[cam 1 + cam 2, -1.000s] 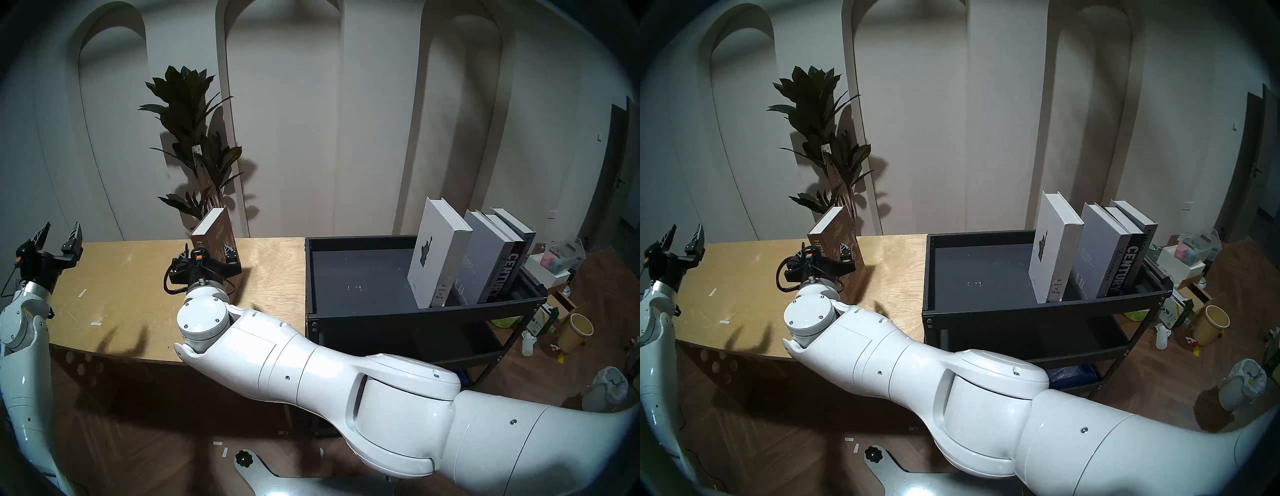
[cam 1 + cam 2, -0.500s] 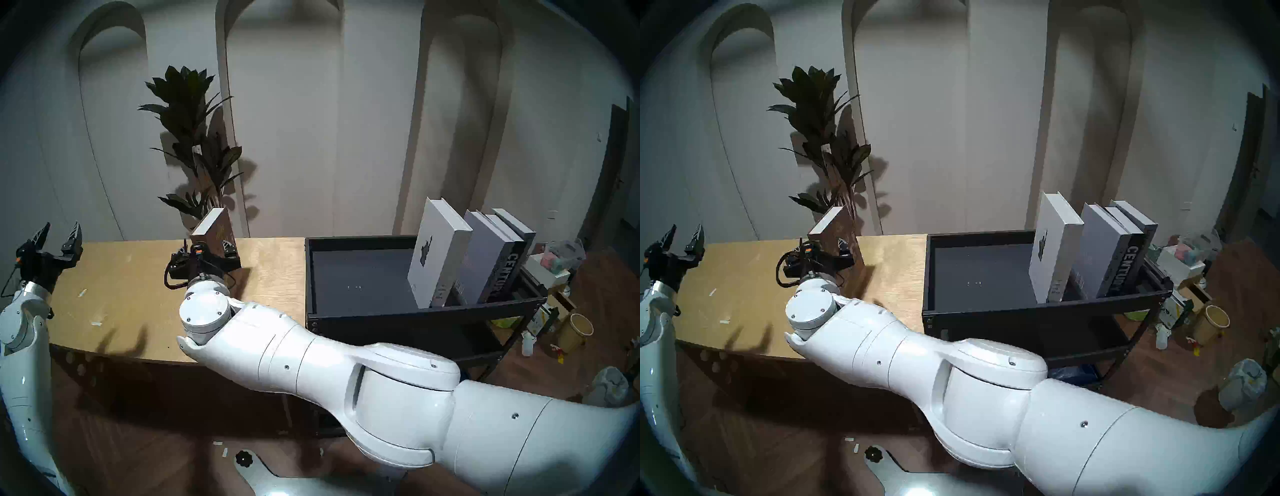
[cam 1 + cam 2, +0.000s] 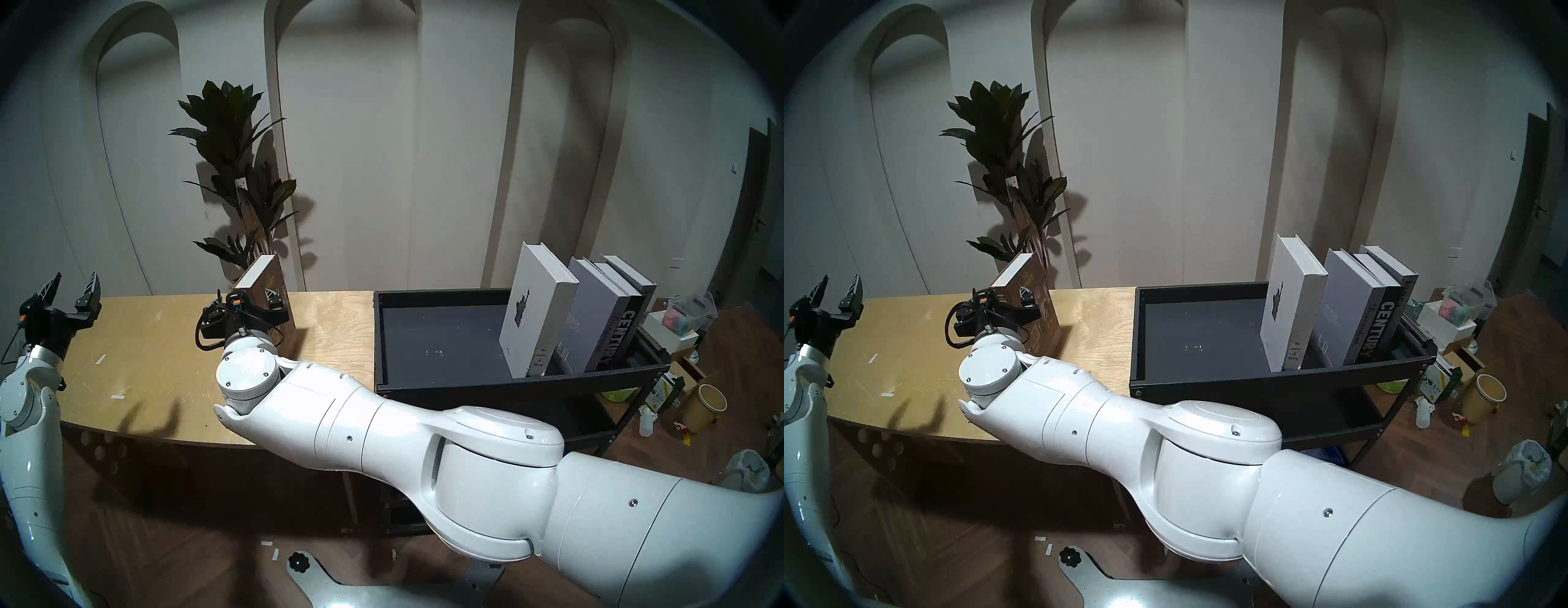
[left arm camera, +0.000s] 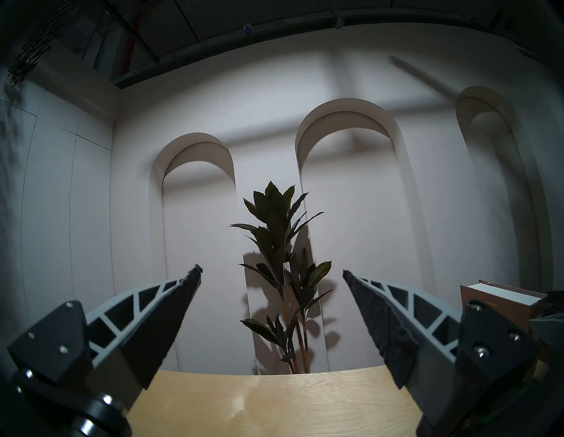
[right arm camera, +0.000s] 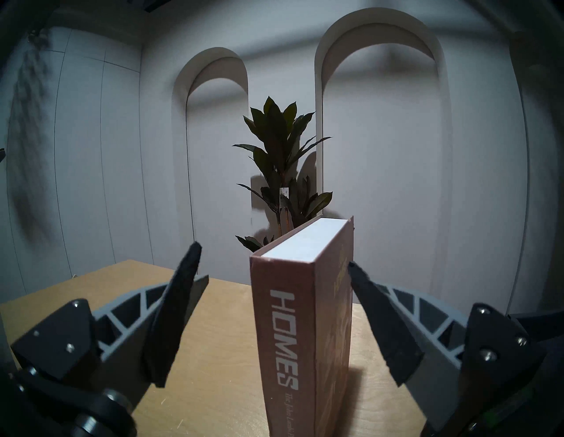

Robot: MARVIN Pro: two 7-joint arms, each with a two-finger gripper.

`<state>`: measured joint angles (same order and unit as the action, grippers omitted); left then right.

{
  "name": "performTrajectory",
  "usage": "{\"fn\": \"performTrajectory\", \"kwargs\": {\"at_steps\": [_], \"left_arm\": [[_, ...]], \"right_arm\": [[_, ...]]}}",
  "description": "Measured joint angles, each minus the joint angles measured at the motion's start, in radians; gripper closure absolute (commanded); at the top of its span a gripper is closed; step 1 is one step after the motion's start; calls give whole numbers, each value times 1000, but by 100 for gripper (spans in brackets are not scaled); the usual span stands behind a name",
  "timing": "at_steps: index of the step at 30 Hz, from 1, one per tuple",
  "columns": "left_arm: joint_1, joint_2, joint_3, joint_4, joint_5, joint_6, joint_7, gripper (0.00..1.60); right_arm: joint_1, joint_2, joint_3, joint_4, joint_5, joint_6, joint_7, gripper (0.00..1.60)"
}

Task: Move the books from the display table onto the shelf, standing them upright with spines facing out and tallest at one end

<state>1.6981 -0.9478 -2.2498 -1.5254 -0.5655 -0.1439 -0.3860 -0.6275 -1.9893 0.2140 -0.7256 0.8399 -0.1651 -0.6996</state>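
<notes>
The right pincer stood open astride the upright HOMES book near the counter's back edge, right fingertip at its cover; the left pincer gaped empty.

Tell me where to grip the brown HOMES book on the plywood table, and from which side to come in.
Grip the brown HOMES book across its two covers, below its top edge, coming in level from the spine side. It stands upright on the plywood table with the spine facing the right tool, whose open fingers already straddle it: one by the front cover, the other off to the side.

"HOMES" and "CENTURY" on book spines
</notes>
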Motion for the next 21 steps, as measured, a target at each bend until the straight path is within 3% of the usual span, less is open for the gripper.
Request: {"fn": "performTrajectory", "kwargs": {"at_steps": [21], "left_arm": [[0, 0, 0, 1, 1, 0, 1, 0]], "right_arm": [[54, -3, -26, 67, 73, 71, 30, 0]]}}
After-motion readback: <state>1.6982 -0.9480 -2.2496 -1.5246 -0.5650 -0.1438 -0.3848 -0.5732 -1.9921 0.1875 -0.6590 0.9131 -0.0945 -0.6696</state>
